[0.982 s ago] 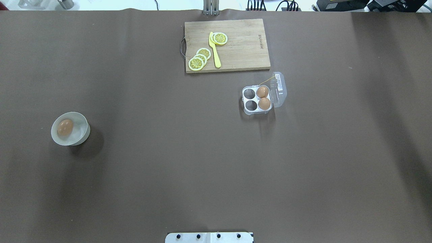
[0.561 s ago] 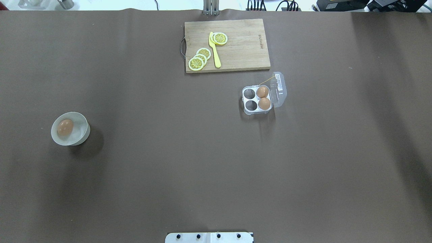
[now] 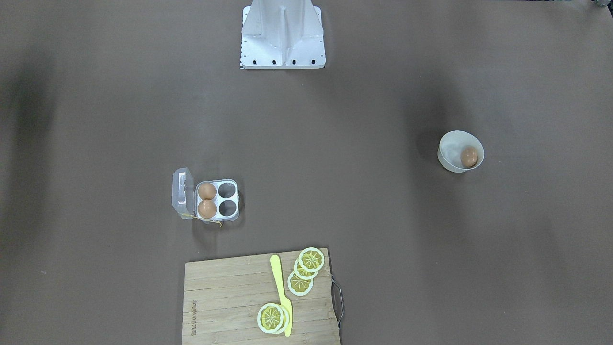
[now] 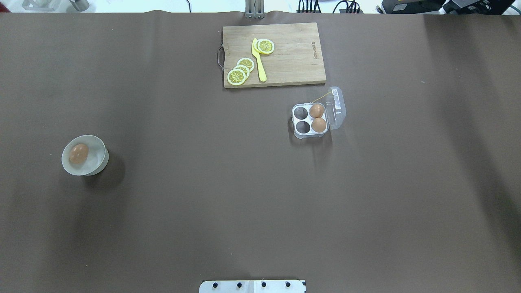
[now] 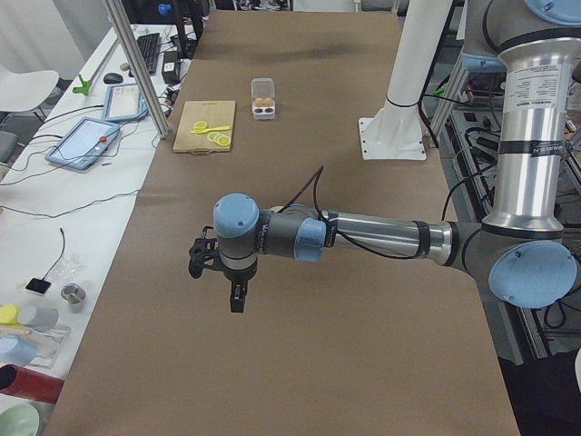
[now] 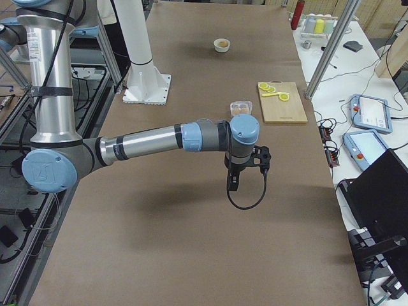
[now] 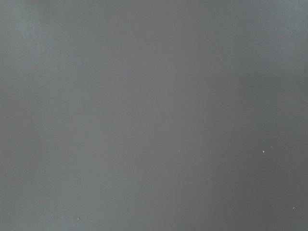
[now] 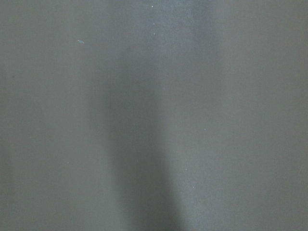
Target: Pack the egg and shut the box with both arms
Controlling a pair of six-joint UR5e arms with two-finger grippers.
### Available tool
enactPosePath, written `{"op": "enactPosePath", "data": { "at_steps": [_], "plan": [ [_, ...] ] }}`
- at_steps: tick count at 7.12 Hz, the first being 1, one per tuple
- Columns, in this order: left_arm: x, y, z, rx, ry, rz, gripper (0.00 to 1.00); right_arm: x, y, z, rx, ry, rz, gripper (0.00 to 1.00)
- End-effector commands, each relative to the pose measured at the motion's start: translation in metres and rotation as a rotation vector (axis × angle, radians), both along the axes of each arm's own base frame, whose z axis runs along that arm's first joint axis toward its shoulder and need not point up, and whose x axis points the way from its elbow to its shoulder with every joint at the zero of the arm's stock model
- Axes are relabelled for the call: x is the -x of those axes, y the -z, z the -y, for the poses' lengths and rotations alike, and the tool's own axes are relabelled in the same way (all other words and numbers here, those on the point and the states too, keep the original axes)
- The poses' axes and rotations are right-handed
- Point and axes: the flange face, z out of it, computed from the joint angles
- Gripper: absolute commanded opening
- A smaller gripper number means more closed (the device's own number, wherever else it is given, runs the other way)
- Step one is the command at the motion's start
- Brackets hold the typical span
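Brown covering (image 4: 203,195) spans the long table, where a white bowl (image 4: 96,143) on the robot's left side holds the egg (image 4: 78,154), a single light-brown one resting inside it. Well apart from it, on the robot's right half and near the corner of a wooden cutting board (image 4: 293,53), stands the box (image 4: 303,127), its clear lid (image 4: 337,106) hinged open and laid back on the side away from the bowl. Two other eggs (image 4: 316,110) fill the pair of cells next to the lid, while the two cells on the bowl's side stand empty. A yellow string (image 4: 321,97) trails from the box toward the board, which carries lemon slices (image 4: 237,76) and a yellow knife (image 4: 259,65). The left arm (image 5: 363,238) reaches out level above its end of the table, the left gripper (image 5: 238,295) pointing down and off the surface. The right arm (image 6: 153,141) does likewise at the opposite end, the right gripper (image 6: 234,182) hanging above the covering. The grippers show only in the side views, from which it cannot be told whether their jaws are parted or closed. Both wrist cameras take in only the brown surface. A white base (image 3: 283,33) stands at the table's robot-side edge.
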Motion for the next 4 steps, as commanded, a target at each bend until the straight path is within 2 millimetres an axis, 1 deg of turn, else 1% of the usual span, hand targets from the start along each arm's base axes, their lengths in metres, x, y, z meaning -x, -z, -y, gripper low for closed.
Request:
{"op": "enactPosePath", "data": {
  "at_steps": [1, 2, 3, 4],
  "plan": [
    [-0.001, 0.025, 0.007, -0.048, -0.002, -0.004, 0.98, 0.000, 0.002, 0.001, -0.002, -0.001, 0.004, 1.00],
    [-0.016, 0.046, 0.013, -0.091, -0.031, -0.003, 0.98, 0.000, 0.009, 0.002, -0.003, -0.011, 0.005, 1.00],
    [-0.033, 0.048, 0.015, -0.107, -0.066, -0.006, 0.98, 0.000, 0.020, 0.000, 0.011, -0.042, 0.008, 1.00],
    [-0.040, 0.054, 0.018, -0.144, -0.064, -0.007, 0.98, 0.000, 0.024, -0.001, 0.015, -0.050, 0.011, 1.00]
  ]
}}
